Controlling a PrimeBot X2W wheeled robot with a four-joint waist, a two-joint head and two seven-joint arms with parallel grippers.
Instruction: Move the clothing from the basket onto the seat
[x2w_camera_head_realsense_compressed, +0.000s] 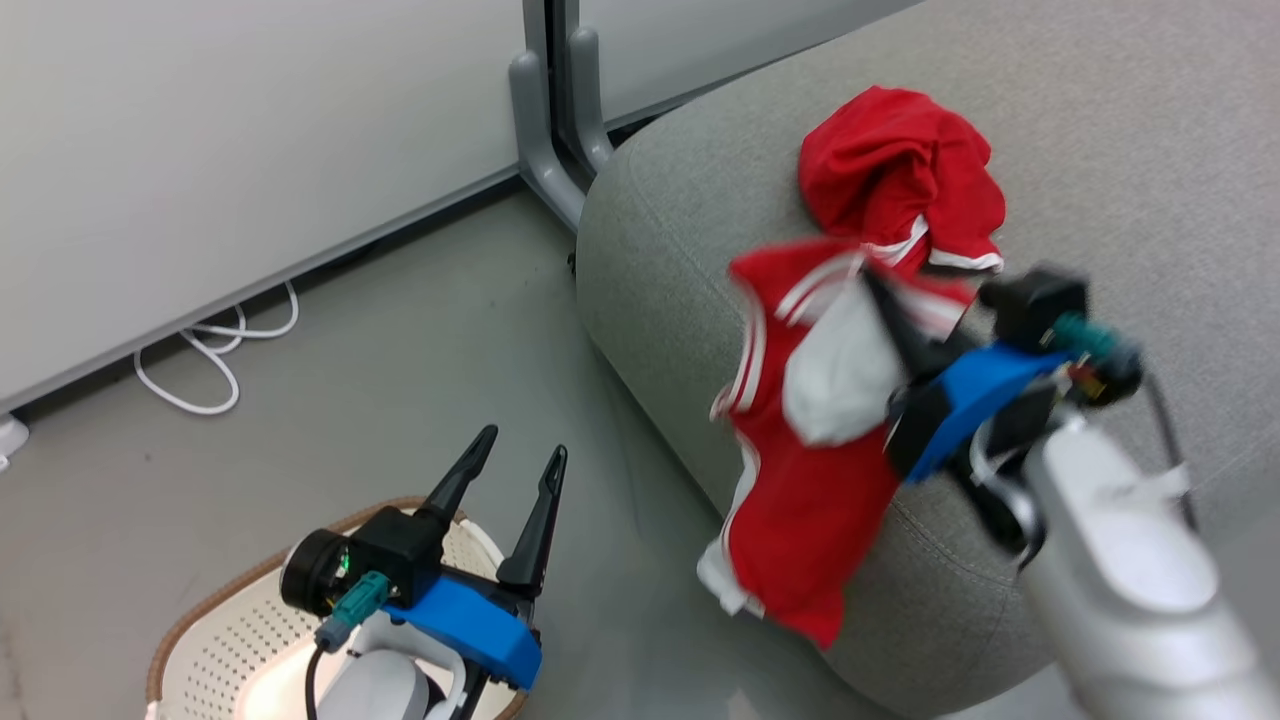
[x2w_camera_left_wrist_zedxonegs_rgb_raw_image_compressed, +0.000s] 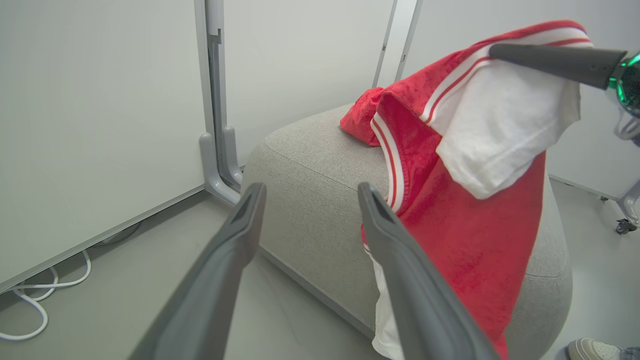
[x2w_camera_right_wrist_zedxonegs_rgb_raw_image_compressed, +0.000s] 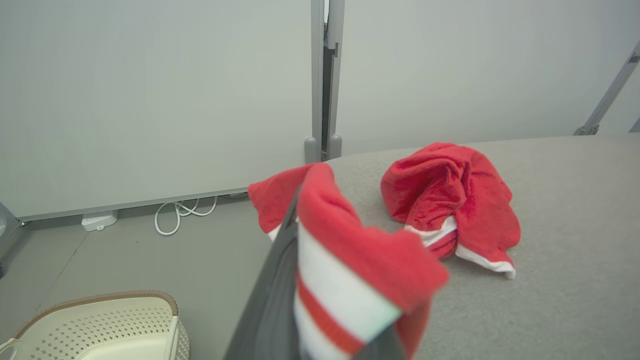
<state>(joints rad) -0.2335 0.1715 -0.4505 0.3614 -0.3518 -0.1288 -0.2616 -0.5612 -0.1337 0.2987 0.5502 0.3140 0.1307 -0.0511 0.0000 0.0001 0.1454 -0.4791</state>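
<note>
One red garment (x2w_camera_head_realsense_compressed: 905, 180) lies crumpled on the grey seat (x2w_camera_head_realsense_compressed: 1100, 150); the right wrist view shows the same garment (x2w_camera_right_wrist_zedxonegs_rgb_raw_image_compressed: 450, 200) resting on the seat (x2w_camera_right_wrist_zedxonegs_rgb_raw_image_compressed: 575, 225). My right gripper (x2w_camera_head_realsense_compressed: 885, 300) is shut on the second red garment (x2w_camera_head_realsense_compressed: 800, 480), which has a white panel and hangs over the seat's front edge. In the left wrist view that garment (x2w_camera_left_wrist_zedxonegs_rgb_raw_image_compressed: 465, 225) drapes down the seat (x2w_camera_left_wrist_zedxonegs_rgb_raw_image_compressed: 310, 175). My left gripper (x2w_camera_head_realsense_compressed: 520, 450) stands open above the cream basket (x2w_camera_head_realsense_compressed: 230, 620), holding nothing. In the right wrist view the basket (x2w_camera_right_wrist_zedxonegs_rgb_raw_image_compressed: 100, 320) sits low at the left.
A white cable (x2w_camera_head_realsense_compressed: 215, 355) loops on the grey floor along the pale wall panels. A grey panel foot (x2w_camera_head_realsense_compressed: 550, 140) stands beside the seat's corner. A shoe (x2w_camera_left_wrist_zedxonegs_rgb_raw_image_compressed: 595, 349) shows at the floor's lower right in the left wrist view.
</note>
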